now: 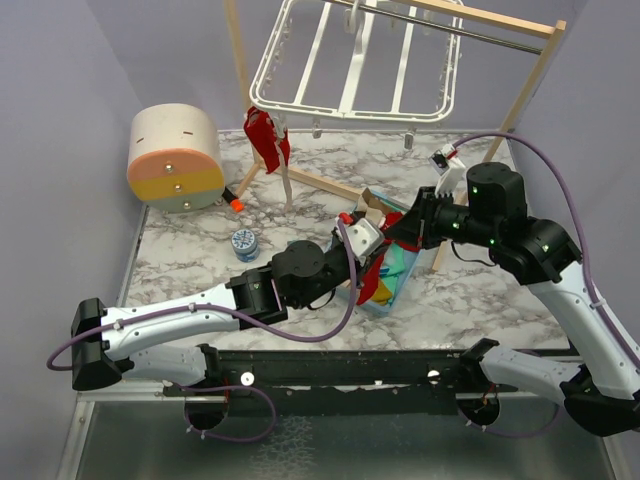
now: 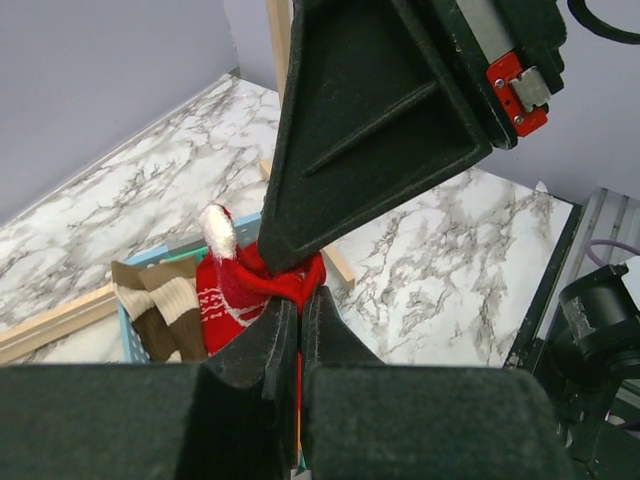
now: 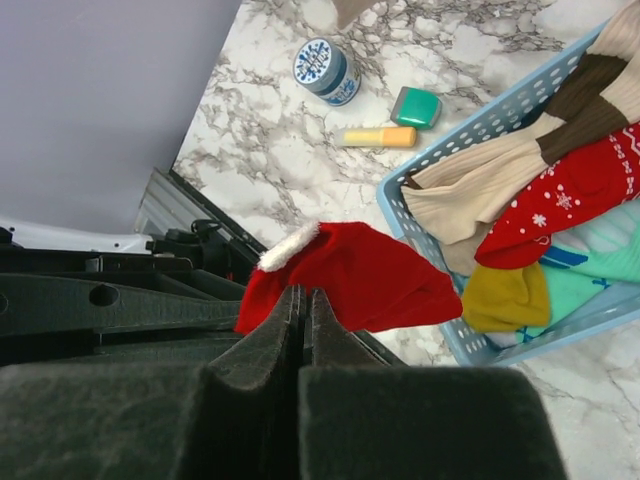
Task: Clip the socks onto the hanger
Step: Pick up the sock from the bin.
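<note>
Both grippers are shut on one plain red sock with a white cuff (image 3: 370, 275), held above the light-blue basket (image 1: 392, 300). My left gripper (image 2: 300, 300) pinches its red fabric (image 2: 262, 282) from the left. My right gripper (image 3: 303, 295) pinches it near the cuff and fills the top of the left wrist view (image 2: 400, 110). From above, the left gripper (image 1: 370, 242) and right gripper (image 1: 405, 228) meet at the sock (image 1: 393, 220). Beige, patterned red, yellow and teal socks (image 3: 520, 190) lie in the basket. Another red sock (image 1: 267, 135) hangs from the white hanger (image 1: 355, 60).
The hanger hangs from a light wooden stand (image 1: 530, 70) at the back. A peach and yellow drum (image 1: 175, 158) stands at the back left. A blue-white tin (image 1: 245, 243), an orange tube (image 3: 378, 136) and a small teal block (image 3: 415, 106) lie left of the basket.
</note>
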